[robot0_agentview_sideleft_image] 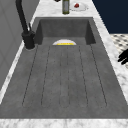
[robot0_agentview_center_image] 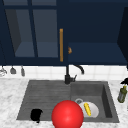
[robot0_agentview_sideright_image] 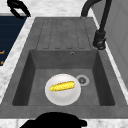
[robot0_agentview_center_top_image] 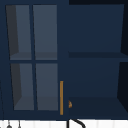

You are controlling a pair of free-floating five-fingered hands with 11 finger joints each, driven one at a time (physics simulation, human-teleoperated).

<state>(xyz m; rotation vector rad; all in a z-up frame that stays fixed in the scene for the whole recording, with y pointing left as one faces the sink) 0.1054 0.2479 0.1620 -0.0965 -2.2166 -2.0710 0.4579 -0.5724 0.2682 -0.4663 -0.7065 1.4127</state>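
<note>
Black and released, the left hand [robot0_agentview_center_image: 36, 115] hovers at the front edge of the sink, fingers loose and grasping nothing. The ribbed drainboard [robot0_agentview_center_image: 47, 95] lies just behind and below it. Judge this step as a hover with no contact.

The right hand [robot0_agentview_center_image: 124, 81] shows just above the bottle [robot0_agentview_center_image: 122, 94] at the far right of the surface [robot0_agentview_center_image: 10, 95]. You cannot tell whether it is released or clenched, or whether it touches the bottle.

- Well to the right of the left hand, down in the basin, a white plate [robot0_agentview_sideright_image: 62, 96] carries a corn cob [robot0_agentview_sideright_image: 62, 86].
- Any reach there from the left hand calls for a crossing of the drainboard and a descent past the basin wall.
- A red ball [robot0_agentview_center_image: 67, 115] shows between the left hand and the plate.
- The faucet [robot0_agentview_center_image: 67, 75] stands behind the drainboard, well apart from both hands.
</note>
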